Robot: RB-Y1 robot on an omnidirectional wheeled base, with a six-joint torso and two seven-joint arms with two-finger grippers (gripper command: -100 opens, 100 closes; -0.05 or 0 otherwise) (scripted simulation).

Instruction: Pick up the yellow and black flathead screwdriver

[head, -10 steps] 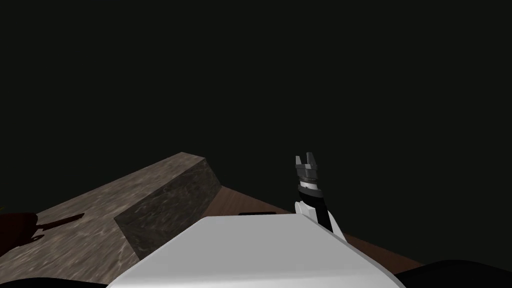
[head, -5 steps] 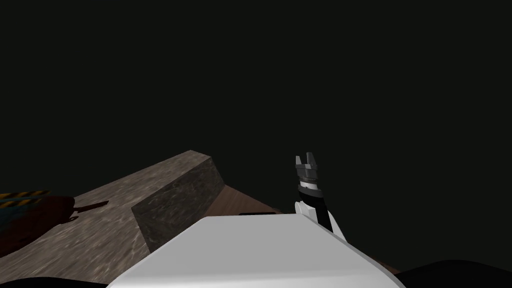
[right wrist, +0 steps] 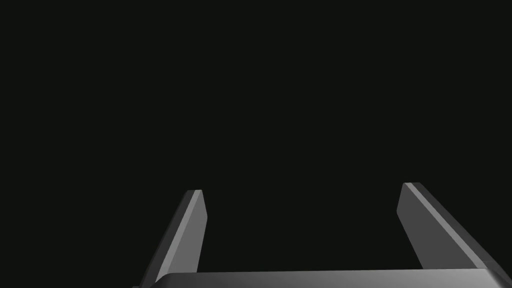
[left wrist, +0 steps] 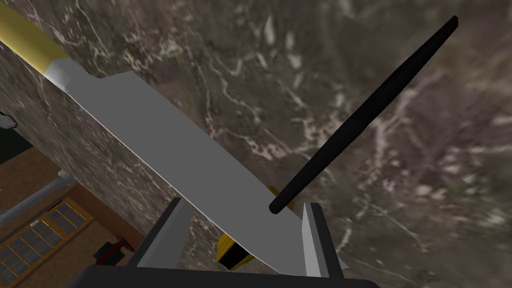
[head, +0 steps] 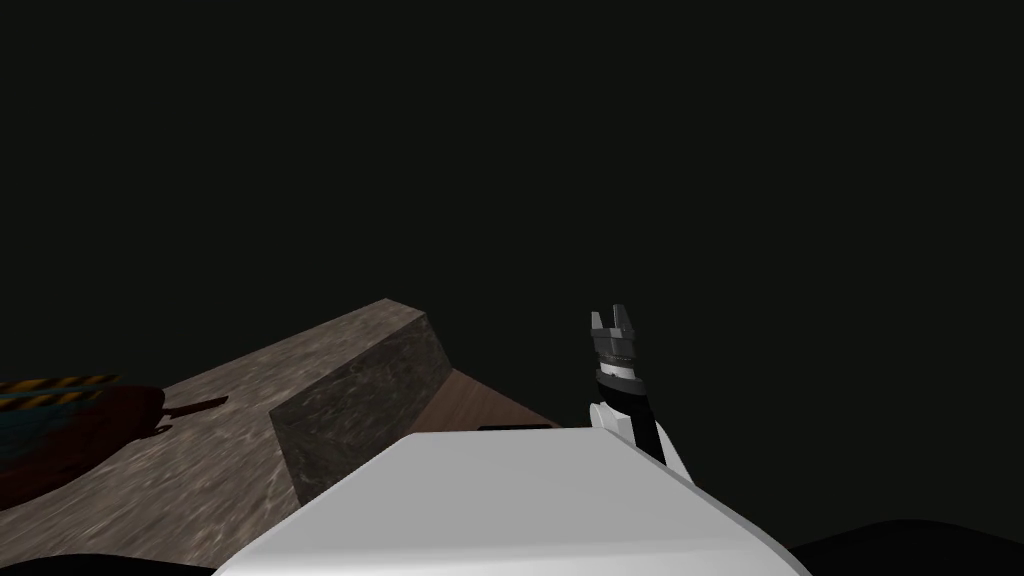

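Observation:
The screwdriver's black shaft (left wrist: 365,112) slants away from my left gripper (left wrist: 245,205) over a veined stone counter (left wrist: 300,75). Its yellow and black handle (left wrist: 232,252) sits between the fingers, which stand well apart with gaps beside it. A grey knife blade (left wrist: 165,135) with a yellow grip (left wrist: 25,35) crosses the handle and hides its middle. In the head view a large red (head: 55,385) and teal object with yellow and black stripes shows at the far left on the counter (head: 330,350). My right gripper (head: 612,318) is raised to the right, open (right wrist: 302,192) and empty.
The counter ends in a sharp corner (head: 425,318) with brown floor (head: 470,400) beyond it. Below the counter's edge, the left wrist view shows a paned wooden frame (left wrist: 45,235) and a small red and black object (left wrist: 112,250). All else is very dim.
The red striped object has moved right across the head view, along with the counter, and more of its stripes have come into sight. The view itself has shifted slightly. The right arm has stayed still.

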